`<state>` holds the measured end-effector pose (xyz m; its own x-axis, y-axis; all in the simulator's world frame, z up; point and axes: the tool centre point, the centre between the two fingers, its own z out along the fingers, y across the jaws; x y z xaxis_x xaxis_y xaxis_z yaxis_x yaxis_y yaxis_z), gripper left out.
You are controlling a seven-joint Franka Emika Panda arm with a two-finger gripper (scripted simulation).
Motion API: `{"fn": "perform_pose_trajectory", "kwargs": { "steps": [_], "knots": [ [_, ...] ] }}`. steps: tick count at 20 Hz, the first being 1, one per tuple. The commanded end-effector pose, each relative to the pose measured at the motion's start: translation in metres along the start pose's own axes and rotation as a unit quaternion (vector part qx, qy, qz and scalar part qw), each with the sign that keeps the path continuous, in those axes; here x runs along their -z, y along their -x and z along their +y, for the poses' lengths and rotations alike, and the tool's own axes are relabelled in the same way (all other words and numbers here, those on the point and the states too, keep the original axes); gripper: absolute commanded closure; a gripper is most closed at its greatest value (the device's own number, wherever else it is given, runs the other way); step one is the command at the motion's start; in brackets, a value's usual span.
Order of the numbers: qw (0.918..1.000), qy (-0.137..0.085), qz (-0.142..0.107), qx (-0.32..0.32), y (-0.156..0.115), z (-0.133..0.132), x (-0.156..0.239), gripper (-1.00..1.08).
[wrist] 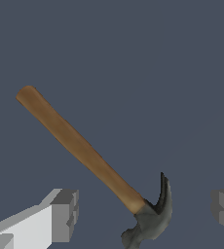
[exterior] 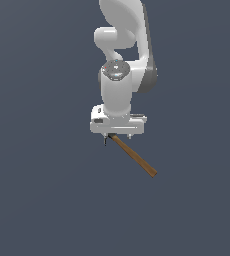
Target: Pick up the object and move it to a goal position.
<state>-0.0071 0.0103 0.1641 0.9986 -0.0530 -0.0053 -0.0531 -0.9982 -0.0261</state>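
Observation:
The object is a hammer (wrist: 80, 146) with a slim brown wooden handle and a dark grey metal head (wrist: 152, 220). It lies on the flat grey floor. In the exterior view only the handle (exterior: 134, 157) shows, slanting out from under the white gripper (exterior: 118, 136) toward the exterior view's right; the head is hidden below the hand. In the wrist view my gripper (wrist: 143, 214) is open, its two grey fingertips (wrist: 63, 214) wide apart on either side of the head end. Nothing is held.
The grey floor (exterior: 42, 190) spreads flat all round, with no other objects or edges in view. The white arm (exterior: 118, 65) stands straight above the hammer.

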Motion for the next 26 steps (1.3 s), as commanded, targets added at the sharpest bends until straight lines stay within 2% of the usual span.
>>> {"fn": "perform_pose_trajectory", "kwargs": {
  "steps": [1, 10, 15, 21, 26],
  "knots": [
    [1.0000, 0.000, 0.000, 0.000, 0.000, 0.000, 0.000, -0.92],
    [0.9995, -0.010, -0.024, -0.018, 0.012, 0.007, -0.011, -0.92],
    [0.9995, -0.009, -0.023, -0.017, 0.012, 0.006, -0.011, -0.92],
    [0.9997, -0.006, -0.022, 0.012, 0.010, 0.003, -0.019, -0.92],
    [0.9980, -0.001, -0.018, 0.061, 0.008, -0.002, -0.032, -0.92]
  ]
}}
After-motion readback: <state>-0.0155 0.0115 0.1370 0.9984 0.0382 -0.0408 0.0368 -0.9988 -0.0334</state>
